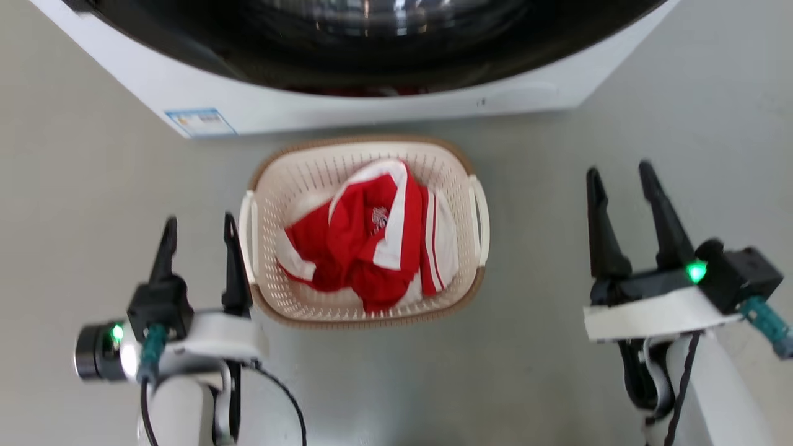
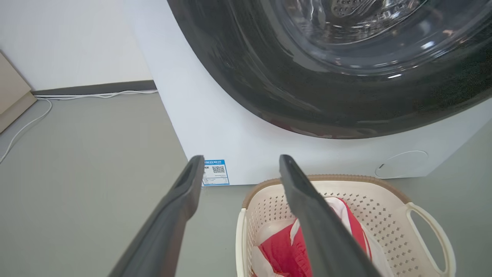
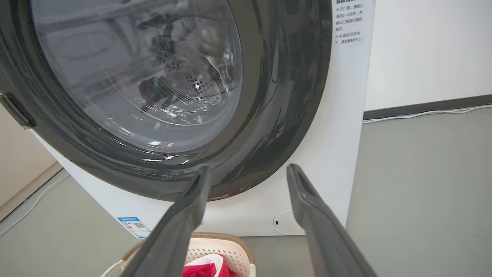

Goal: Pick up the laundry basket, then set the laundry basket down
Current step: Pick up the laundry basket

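The laundry basket (image 1: 455, 164), cream-white and perforated with a brown rim and white side handles, stands on the grey floor before the washing machine and holds red and white clothes (image 1: 365, 238). My left gripper (image 1: 198, 223) is open just left of the basket's left handle, its inner finger close beside it. My right gripper (image 1: 619, 170) is open well to the right of the basket, apart from it. In the left wrist view the basket (image 2: 388, 223) lies under the right finger of my left gripper (image 2: 240, 161). The right wrist view shows the basket's rim (image 3: 230, 236) at the bottom, below my right gripper (image 3: 248, 169).
A white front-loading washing machine (image 1: 347, 102) with a dark round door (image 3: 276, 96) stands right behind the basket. A blue label (image 2: 215, 172) sits at its lower left corner. White cables (image 2: 92, 94) run along the wall base. Grey floor (image 1: 93, 186) spreads to both sides.
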Motion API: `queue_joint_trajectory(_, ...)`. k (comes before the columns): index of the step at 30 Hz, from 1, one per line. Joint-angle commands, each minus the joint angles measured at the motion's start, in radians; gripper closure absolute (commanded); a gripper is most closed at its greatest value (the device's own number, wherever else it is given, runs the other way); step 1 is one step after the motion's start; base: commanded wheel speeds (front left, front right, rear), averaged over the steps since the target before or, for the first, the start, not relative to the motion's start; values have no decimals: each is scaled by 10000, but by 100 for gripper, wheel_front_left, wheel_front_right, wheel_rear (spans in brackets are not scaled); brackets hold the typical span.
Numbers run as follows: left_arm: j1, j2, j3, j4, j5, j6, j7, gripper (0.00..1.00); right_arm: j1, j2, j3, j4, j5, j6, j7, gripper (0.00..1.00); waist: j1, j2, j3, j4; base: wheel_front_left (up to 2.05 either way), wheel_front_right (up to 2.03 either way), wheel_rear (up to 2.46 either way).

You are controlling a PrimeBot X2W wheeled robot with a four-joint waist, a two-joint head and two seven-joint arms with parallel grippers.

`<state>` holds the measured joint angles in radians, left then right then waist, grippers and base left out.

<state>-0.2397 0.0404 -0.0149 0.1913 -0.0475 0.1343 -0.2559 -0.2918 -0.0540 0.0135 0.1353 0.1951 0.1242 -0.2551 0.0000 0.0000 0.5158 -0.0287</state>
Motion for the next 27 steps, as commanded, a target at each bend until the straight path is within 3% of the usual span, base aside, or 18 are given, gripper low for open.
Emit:
queue_joint_trajectory(1,618,126,164,-419,3,172,-59,0,486,38,256,-60,-74,65,-67,0,0,0,-1115,86,0,0,0)
queue_joint_trajectory(16,3237,104,-205,-883,-272,464,-59,0,2607,38,553,582,45,65,-67,0,0,0,-4242,71,0,0,0)
queue_joint_trajectory(27,4388,101,-288,-1139,-310,518,-59,0,3489,38,651,685,157,65,-67,0,0,0,-5194,-70,0,0,0)
